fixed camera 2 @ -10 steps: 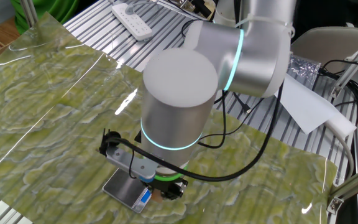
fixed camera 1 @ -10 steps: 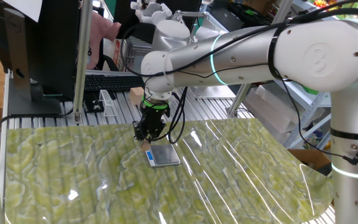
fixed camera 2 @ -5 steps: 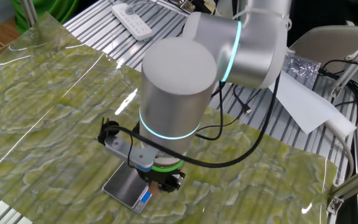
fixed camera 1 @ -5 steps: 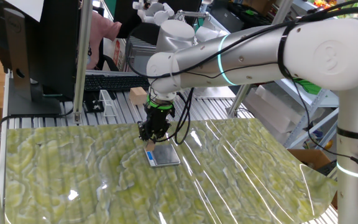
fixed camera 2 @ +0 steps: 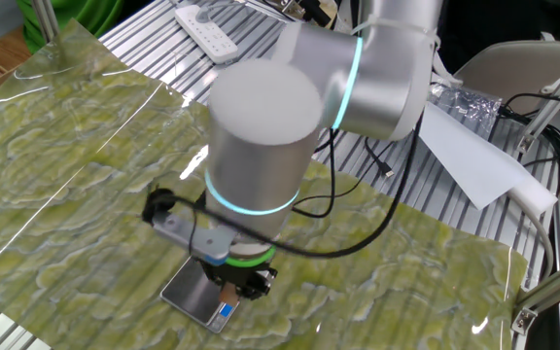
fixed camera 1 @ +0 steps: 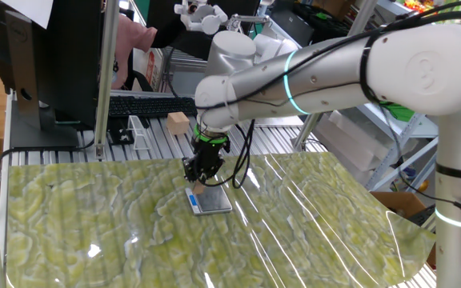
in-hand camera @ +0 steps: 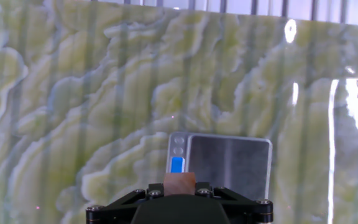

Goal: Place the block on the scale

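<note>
Green marbled mat [fixed camera 1: 78, 216] over a slatted metal table [fixed camera 1: 54, 152], office clutter behind. Left to right in one fixed view: keyboard [fixed camera 1: 146, 104], larger pale wooden cube [fixed camera 1: 178, 122] on the slats, then gripper [fixed camera 1: 198, 182] hanging just above the scale [fixed camera 1: 210, 200]. Gripper is clenched on the block [in-hand camera: 179, 184], which sits between the fingertips, off the plate. In the hand view the block is over the scale's edge with the blue strip [in-hand camera: 176, 164]. White arm [fixed camera 2: 261, 136] hides most of the scale in the other fixed view.
</note>
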Tool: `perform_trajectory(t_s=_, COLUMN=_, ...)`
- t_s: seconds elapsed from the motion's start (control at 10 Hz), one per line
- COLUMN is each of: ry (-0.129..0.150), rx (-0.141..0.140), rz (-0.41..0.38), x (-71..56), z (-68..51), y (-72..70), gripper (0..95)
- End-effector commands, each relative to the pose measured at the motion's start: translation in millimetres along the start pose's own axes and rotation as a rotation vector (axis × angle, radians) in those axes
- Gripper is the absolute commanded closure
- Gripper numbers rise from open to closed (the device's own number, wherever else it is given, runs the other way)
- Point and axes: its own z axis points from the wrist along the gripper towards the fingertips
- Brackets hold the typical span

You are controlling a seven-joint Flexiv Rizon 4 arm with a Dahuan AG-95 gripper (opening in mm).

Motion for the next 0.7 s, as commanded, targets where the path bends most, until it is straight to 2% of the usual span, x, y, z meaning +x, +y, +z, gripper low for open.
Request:
perform_trajectory(t_s=0.1, ry=0.011, rx=-0.009, rz=-0.011, x=-3.2, z=3.0, y=-4.7, gripper=95.0)
perform_trajectory(t_s=0.3, ry=0.01, rx=-0.01, rz=-0.016, x=-2.7, z=4.4, y=-10.1, gripper=95.0)
perform_trajectory(t_s=0.4, ry=0.009, rx=-0.017, rz=-0.022, x=-2.3, z=6.2, y=-18.0, gripper=95.0)
perform_trajectory(t_s=0.6, ry=0.01, rx=-0.021, rz=-0.027, x=-3.7, z=4.0, y=-25.3, gripper=95.0)
perform_trajectory(t_s=0.7, ry=0.008, rx=-0.034, rz=-0.024, x=-3.8, z=3.7, y=-28.6, gripper=95.0)
